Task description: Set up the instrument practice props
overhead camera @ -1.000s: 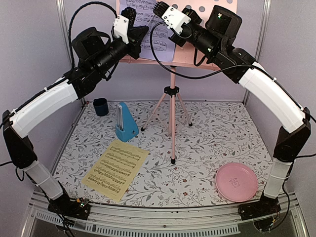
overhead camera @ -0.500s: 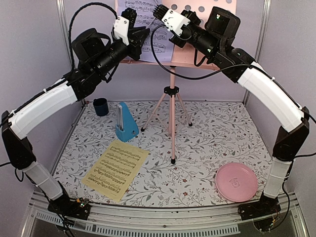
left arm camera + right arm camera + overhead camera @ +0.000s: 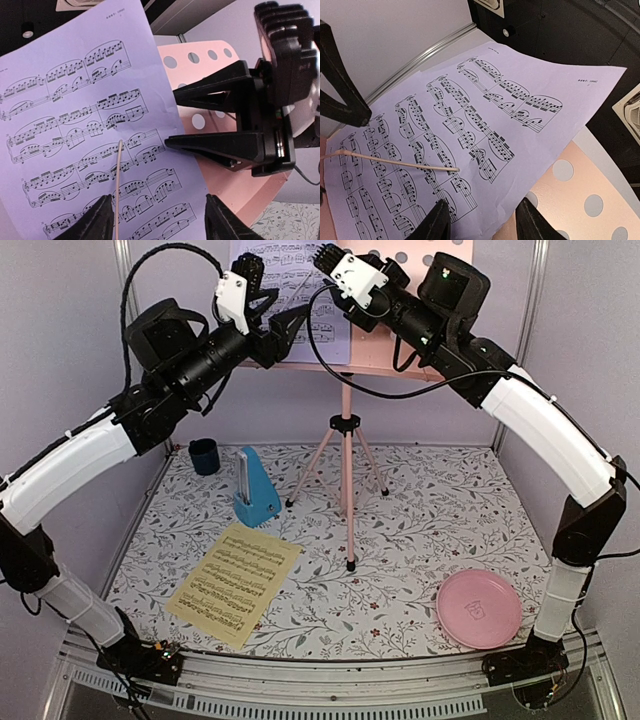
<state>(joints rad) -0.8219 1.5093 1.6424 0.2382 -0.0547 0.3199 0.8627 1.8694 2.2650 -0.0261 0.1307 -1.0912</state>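
The pink music stand (image 3: 346,455) stands at the back of the mat on its tripod. The lavender music sheet (image 3: 290,268) leans on its perforated desk (image 3: 220,130), with a thin retaining wire (image 3: 118,175) across the page. My left gripper (image 3: 157,220) is open in front of the sheet's lower part, off the paper. My right gripper (image 3: 482,212) is open over the sheet (image 3: 470,115) near its right edge, holding nothing. The yellow music sheet (image 3: 235,580) lies flat on the mat at front left. The blue metronome (image 3: 255,490) stands upright behind it.
A small dark blue cup (image 3: 204,455) sits at the back left by the wall. A round pink plate (image 3: 479,608) lies at front right. Both arms reach high over the mat, close together at the stand's desk. Walls close in the left, right and back.
Both grippers were shut at the lavender sheet and have opened, letting it go onto the desk. The left arm has drawn back a little to the left.
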